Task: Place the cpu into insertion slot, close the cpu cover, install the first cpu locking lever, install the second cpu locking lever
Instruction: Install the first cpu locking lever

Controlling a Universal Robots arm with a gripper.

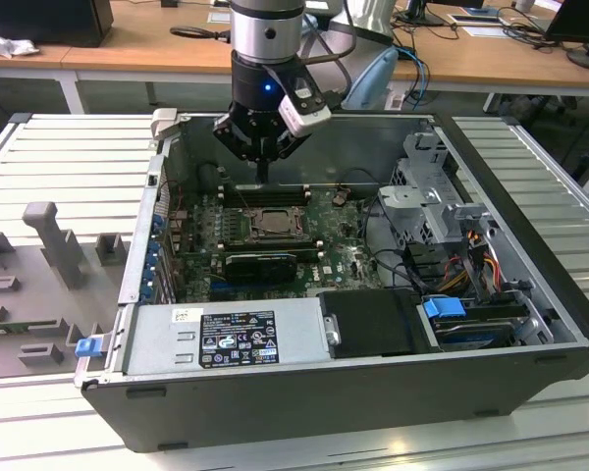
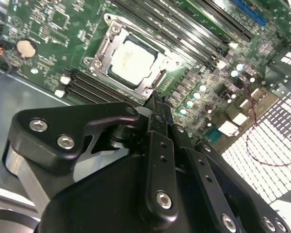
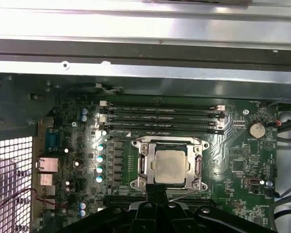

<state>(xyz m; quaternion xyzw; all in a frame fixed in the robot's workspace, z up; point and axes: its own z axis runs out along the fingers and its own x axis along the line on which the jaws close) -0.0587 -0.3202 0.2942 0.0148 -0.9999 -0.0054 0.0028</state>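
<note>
Gripper [image 1: 263, 177] hovers above the insertion slot [image 3: 170, 167] — cpu [image 2: 131, 61] seated, cpu cover [image 2: 151, 84] closed

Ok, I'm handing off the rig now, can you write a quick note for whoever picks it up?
Gripper: fingers together, holding nothing, tips well above the board, over the socket area.
Chip: already seated in the socket.
Cover: metal frame lies down flat around the chip.
Locking levers: a thin wire bar shows near the fingertips; whether either lever is latched cannot be told, so check both.
</note>
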